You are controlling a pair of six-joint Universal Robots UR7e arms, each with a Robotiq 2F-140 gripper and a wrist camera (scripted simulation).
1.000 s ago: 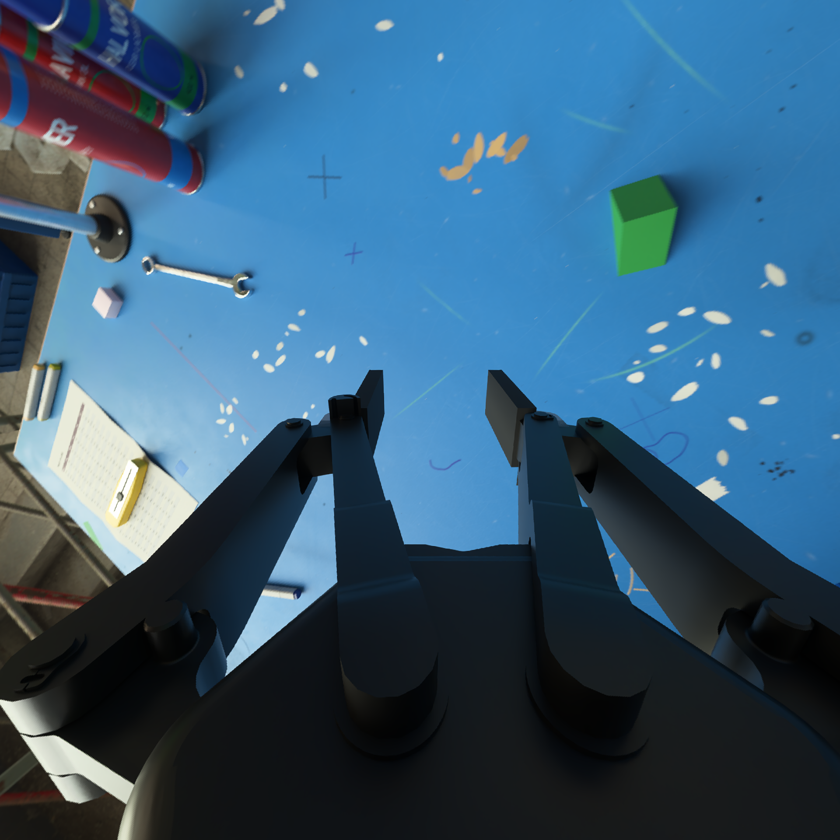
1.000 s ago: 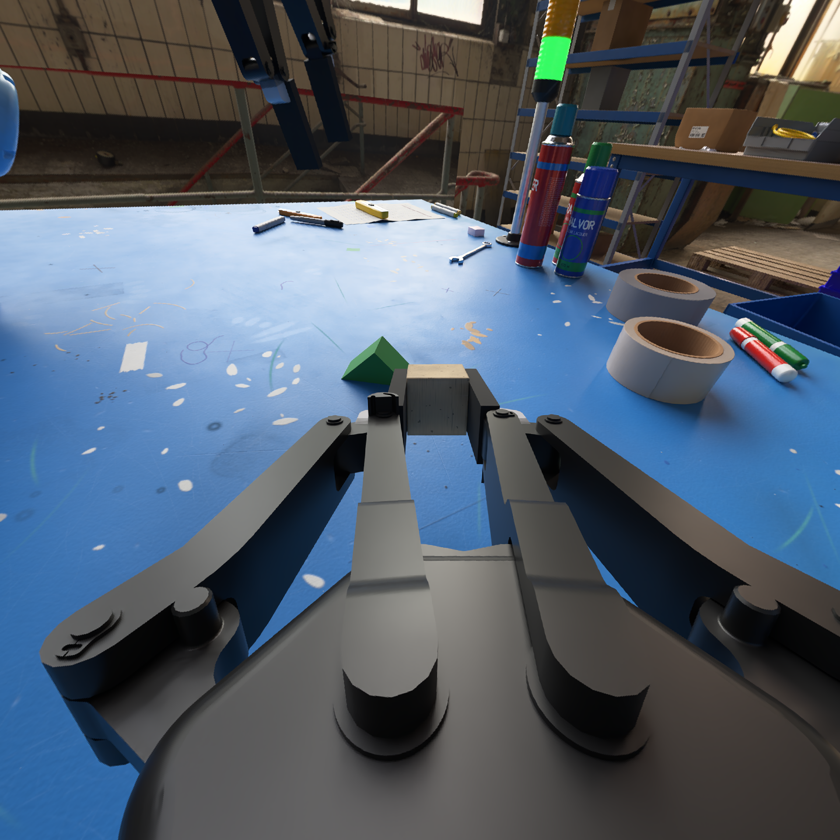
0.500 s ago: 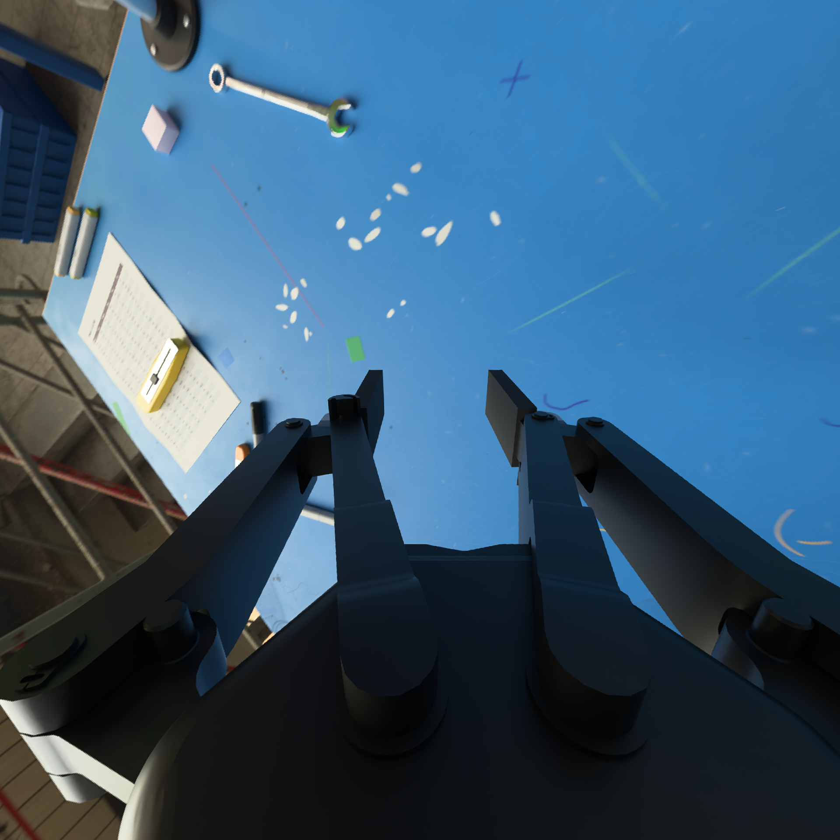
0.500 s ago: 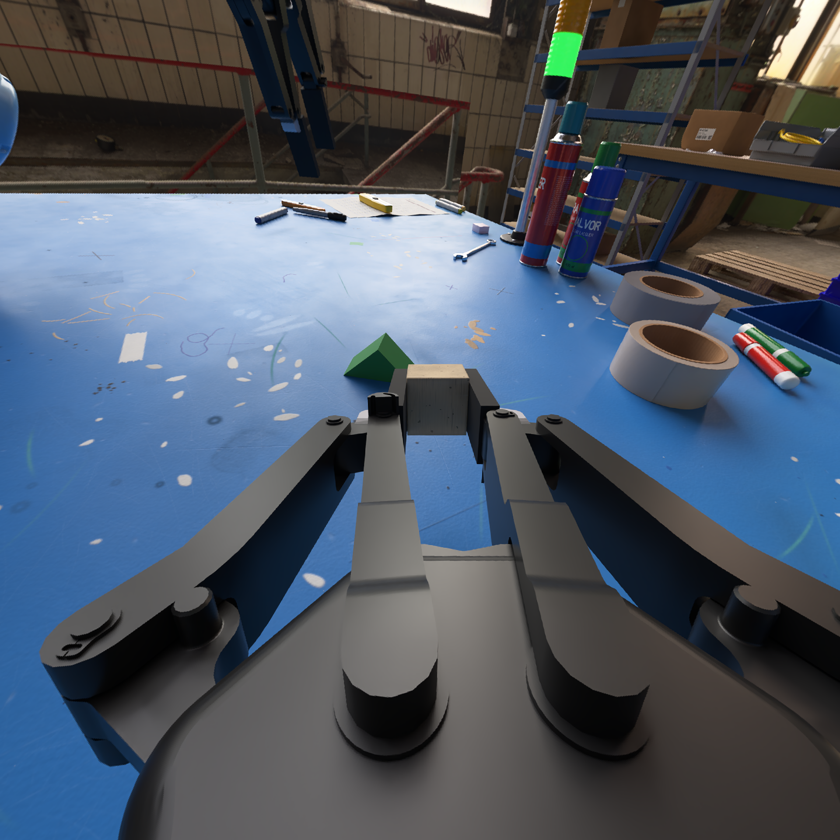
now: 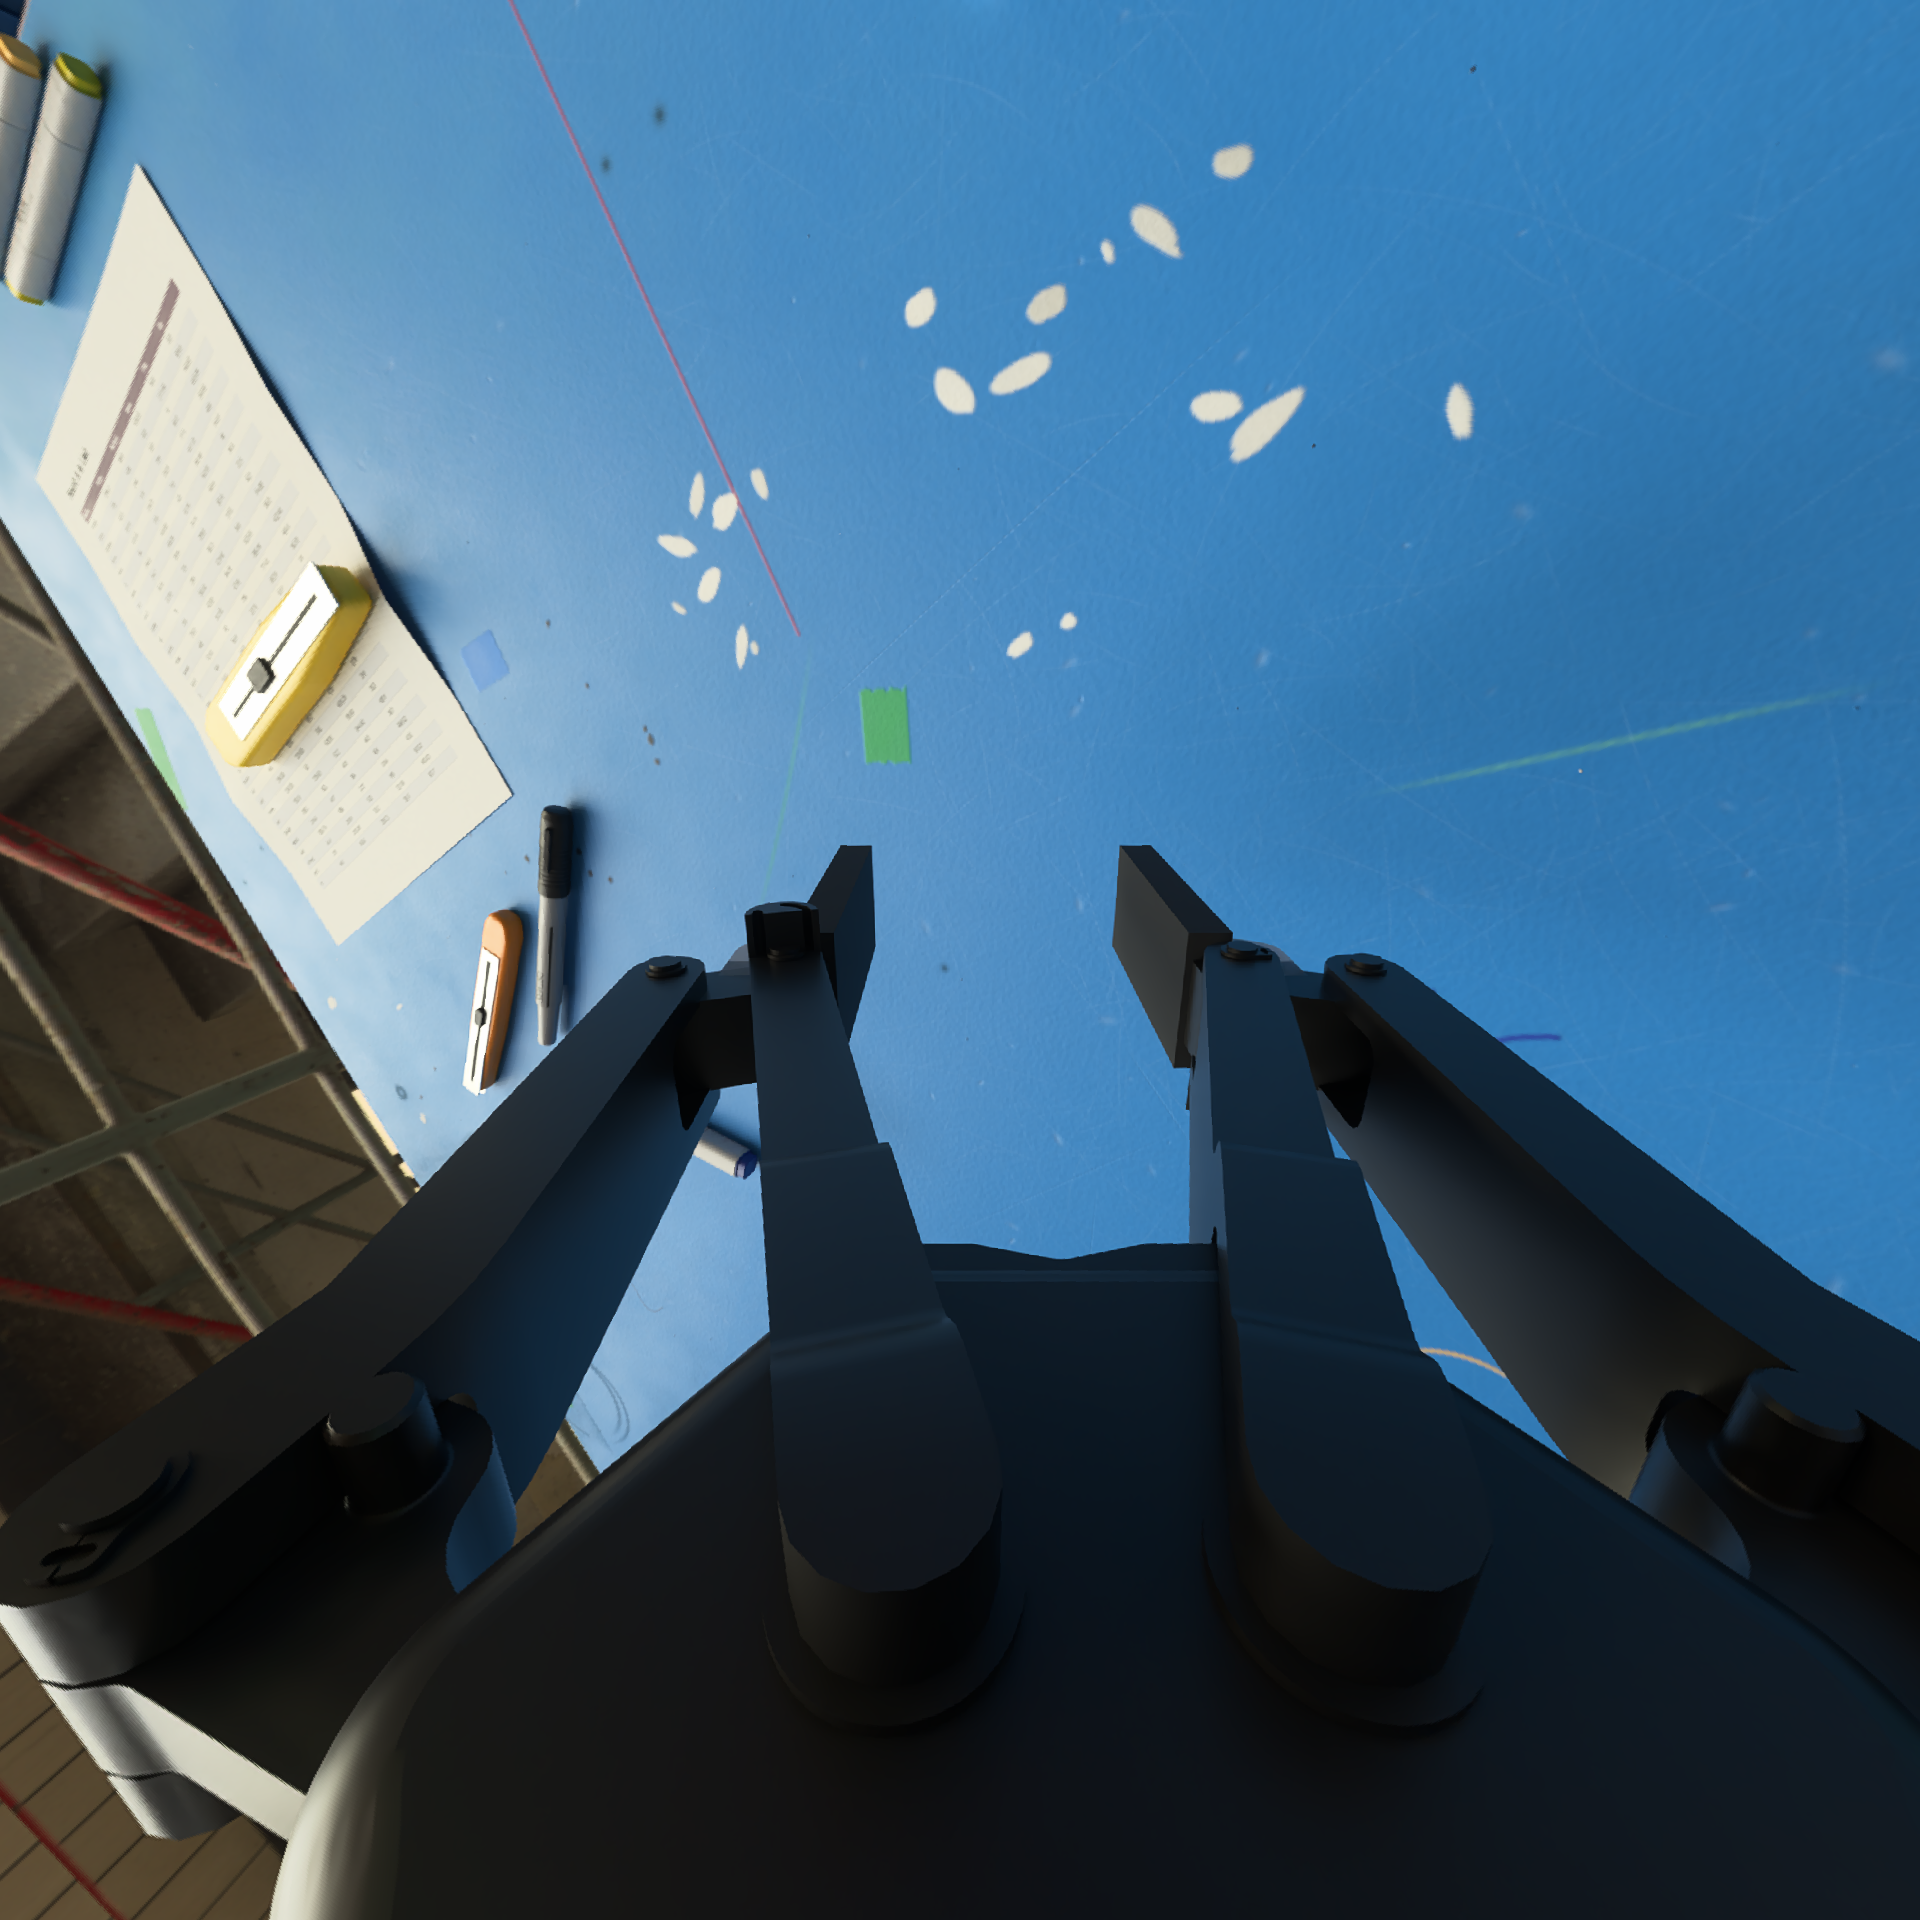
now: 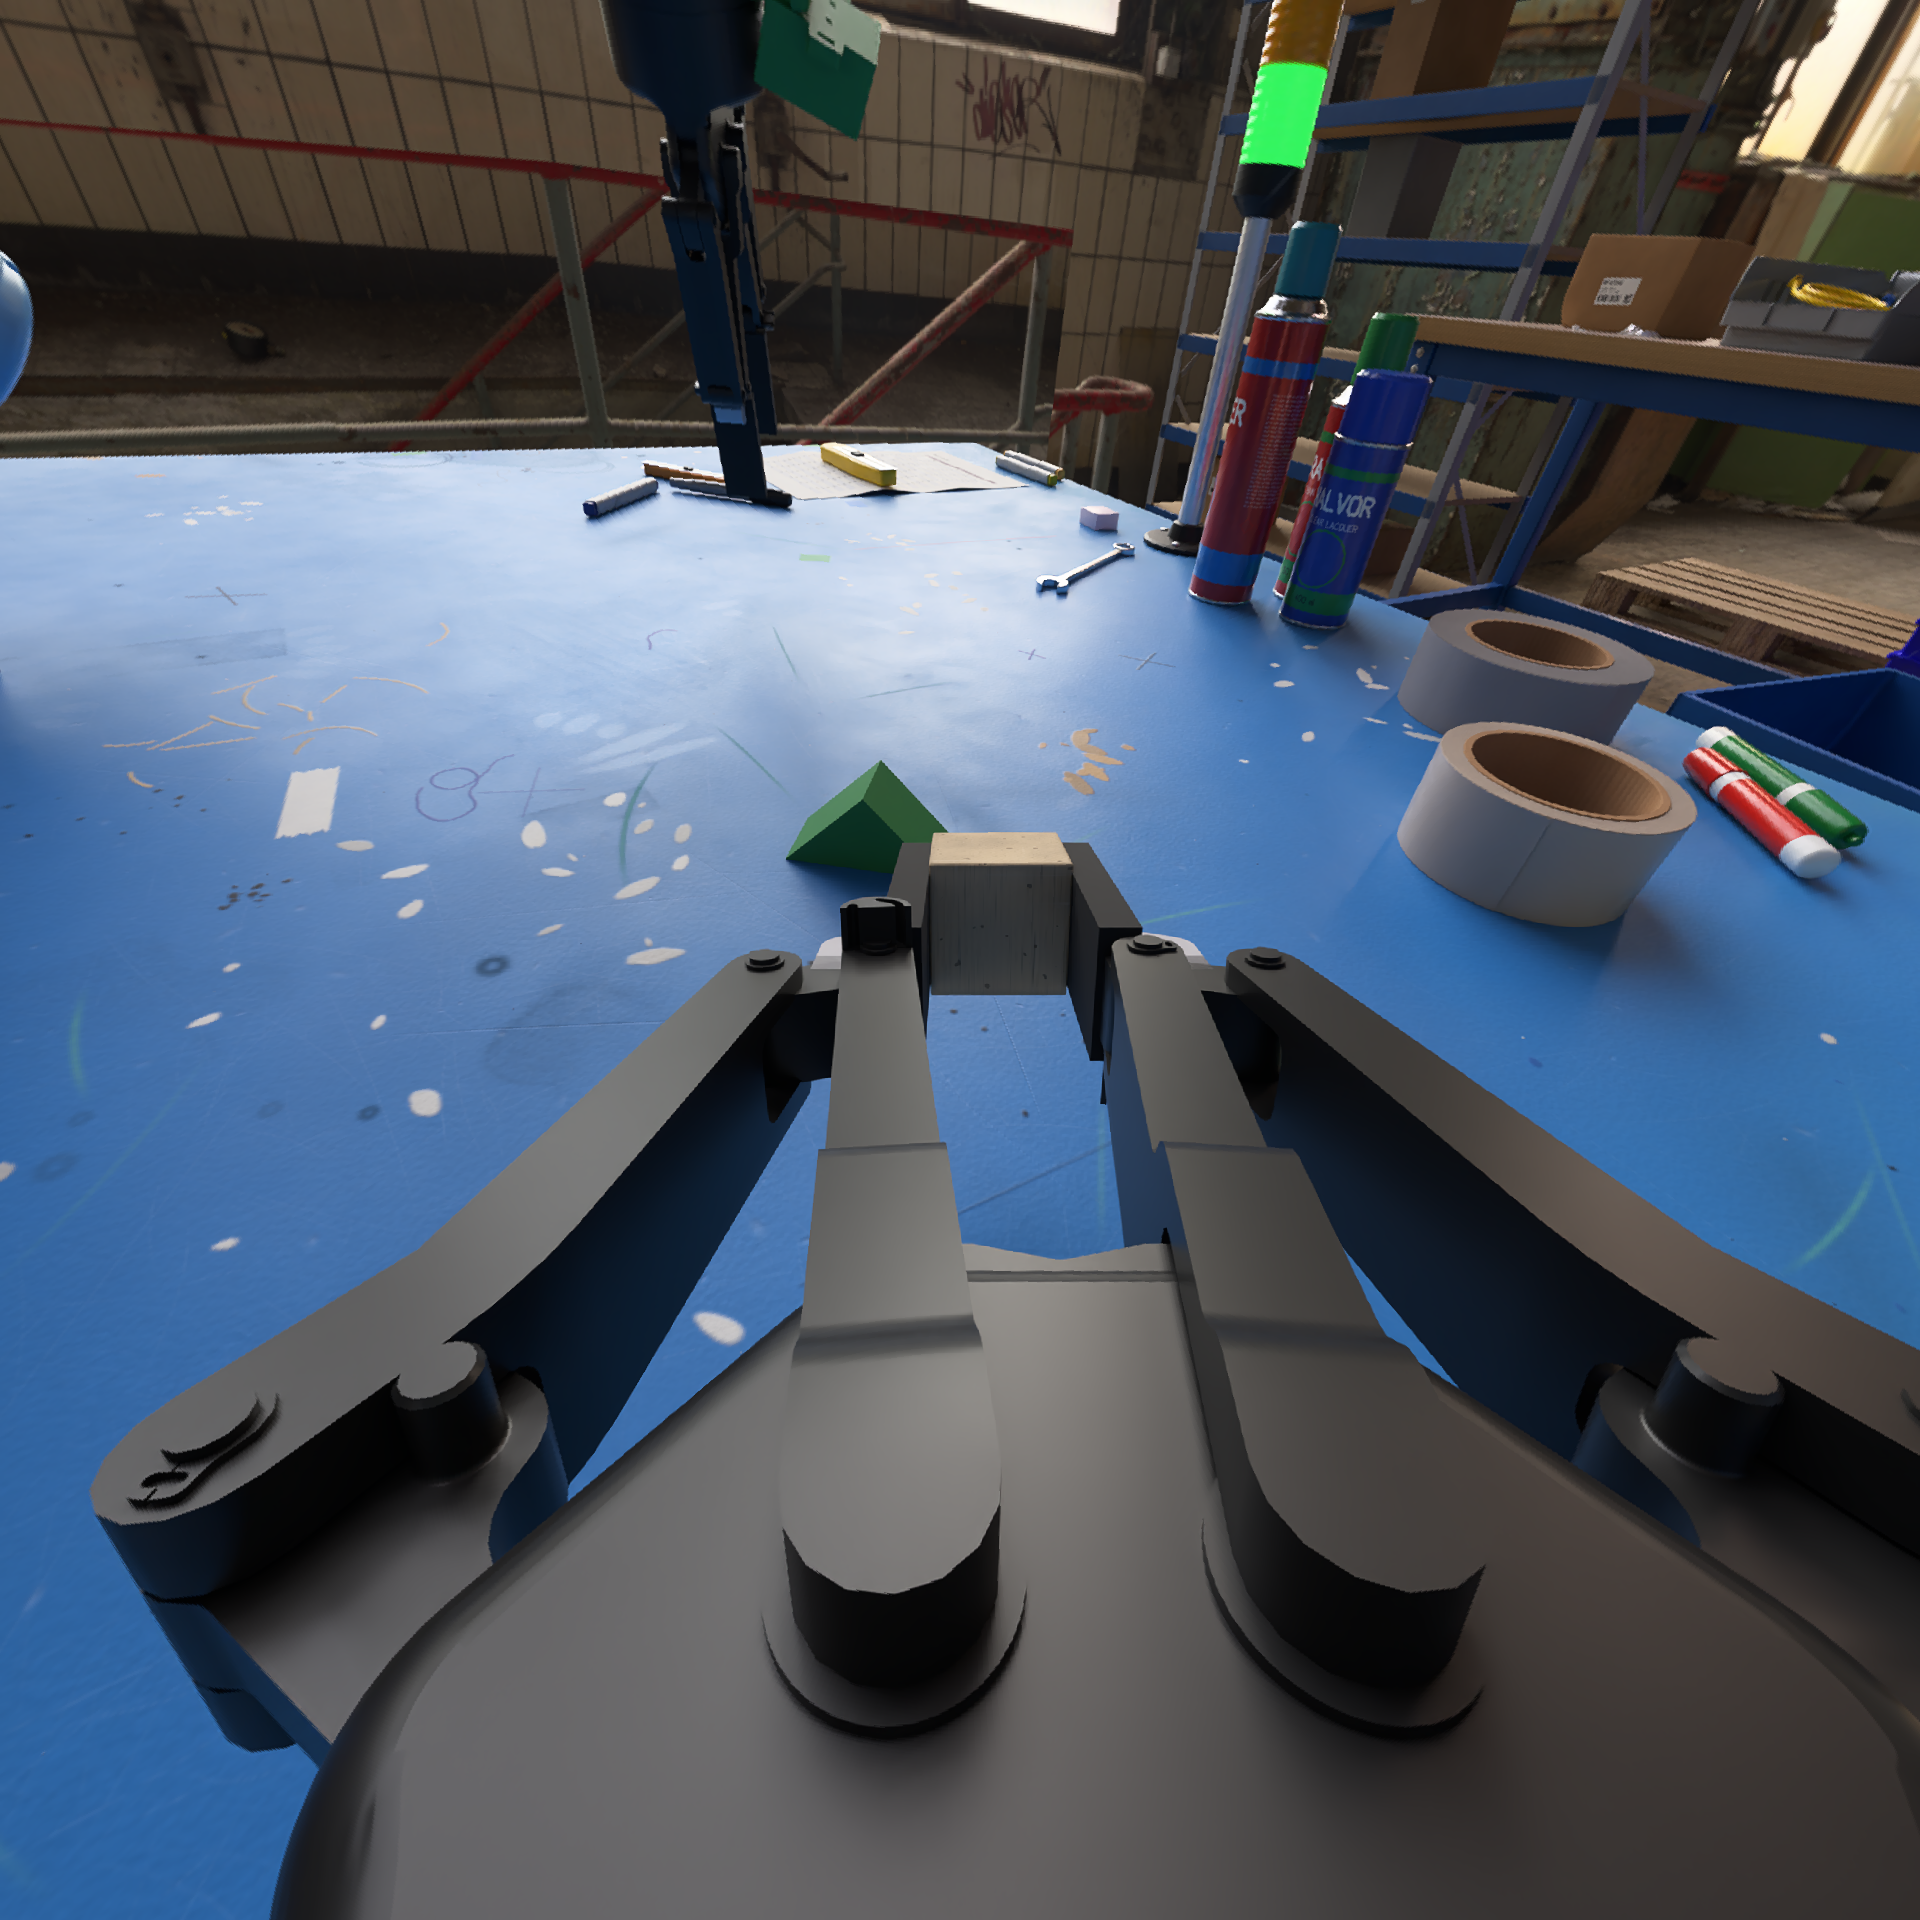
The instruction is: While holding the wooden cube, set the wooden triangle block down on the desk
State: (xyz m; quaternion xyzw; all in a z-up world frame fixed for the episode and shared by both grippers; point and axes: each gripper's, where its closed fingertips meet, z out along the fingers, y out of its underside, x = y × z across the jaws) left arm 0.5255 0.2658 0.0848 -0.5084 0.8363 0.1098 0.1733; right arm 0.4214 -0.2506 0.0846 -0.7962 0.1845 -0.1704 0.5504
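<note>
My right gripper (image 6: 997,883) is shut on the wooden cube (image 6: 1000,925) and holds it a little above the blue desk (image 6: 520,644). The green triangle block (image 6: 862,826) lies on the desk just beyond the cube, to its left, with no gripper on it. My left gripper (image 5: 992,883) is open and empty, pointing down at bare desk (image 5: 1351,623) near its far edge. The left arm (image 6: 717,312) shows far back in the right wrist view. The triangle block is out of the left wrist view.
Two tape rolls (image 6: 1538,821) and red and green markers (image 6: 1766,800) lie at the right. Spray cans (image 6: 1252,447) and a wrench (image 6: 1086,568) are at the back right. A paper sheet (image 5: 156,468), a yellow tool (image 5: 286,665), a black marker (image 5: 551,925) and an orange knife (image 5: 494,997) lie by the desk edge.
My left gripper, still open, has moved away from the green block toward the desk edge by the paper; the block has left its view. My right gripper still holds the cube, barely moved.
</note>
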